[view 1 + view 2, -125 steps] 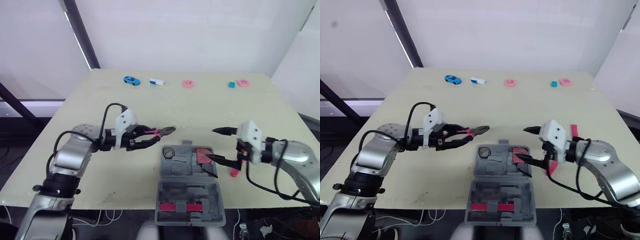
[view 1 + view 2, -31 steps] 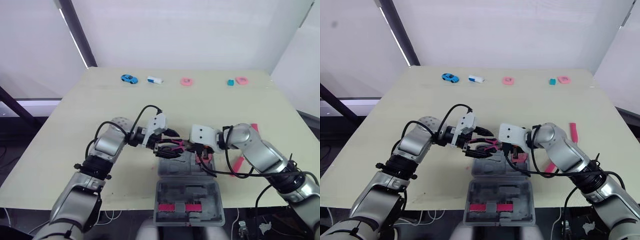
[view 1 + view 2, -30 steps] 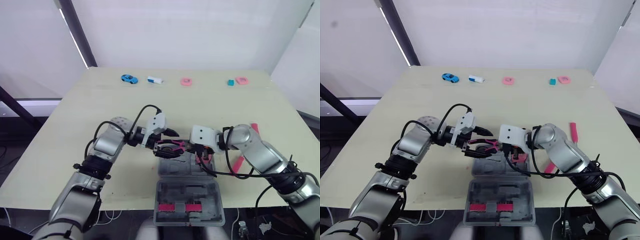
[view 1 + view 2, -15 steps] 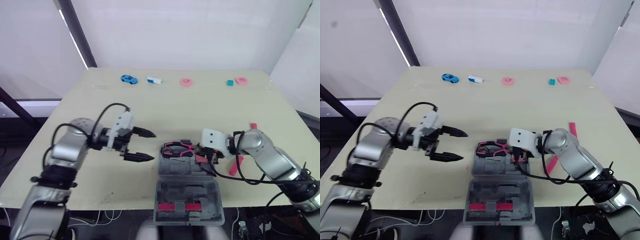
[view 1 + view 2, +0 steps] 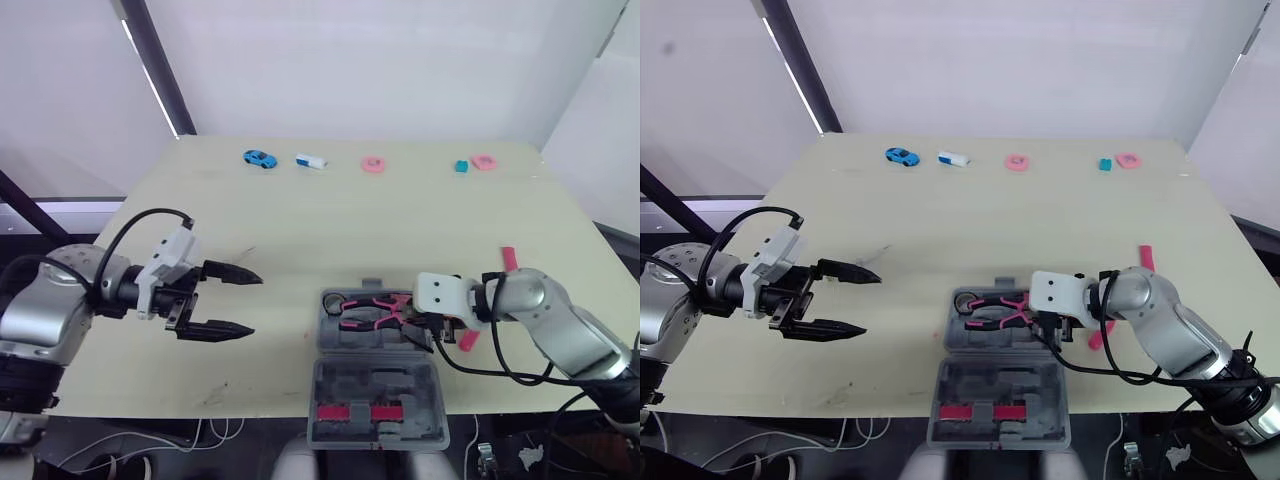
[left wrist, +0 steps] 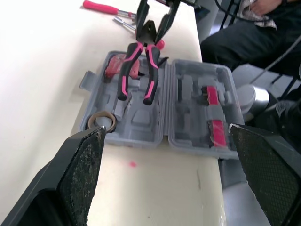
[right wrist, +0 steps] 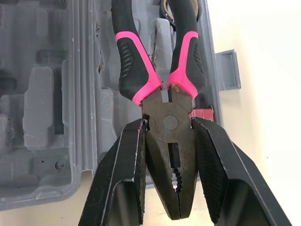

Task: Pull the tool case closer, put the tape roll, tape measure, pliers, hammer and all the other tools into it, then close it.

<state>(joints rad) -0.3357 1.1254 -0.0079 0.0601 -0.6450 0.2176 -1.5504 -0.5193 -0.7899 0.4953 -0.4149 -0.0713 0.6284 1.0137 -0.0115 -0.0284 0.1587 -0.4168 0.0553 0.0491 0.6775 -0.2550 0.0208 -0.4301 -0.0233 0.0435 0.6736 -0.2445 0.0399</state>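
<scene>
eye views: open tool case [image 5: 375, 385] at 6 o'clock on table [image 5: 400, 220]; left gripper [image 5: 255, 304], 9 o'clock of it, spread, empty. left wrist: pliers [image 6: 150, 70] in case's far half. right wrist: right gripper [image 7: 168, 123] clamps pliers' head.

No readable text, label, brand, number or sign. Tool case [image 5: 345, 385]: plain grey moulding, no legible marking. Pliers [image 7: 162, 113]: no legible stamp on head or handles. Small items at far counter edge: too small to tell.
</scene>
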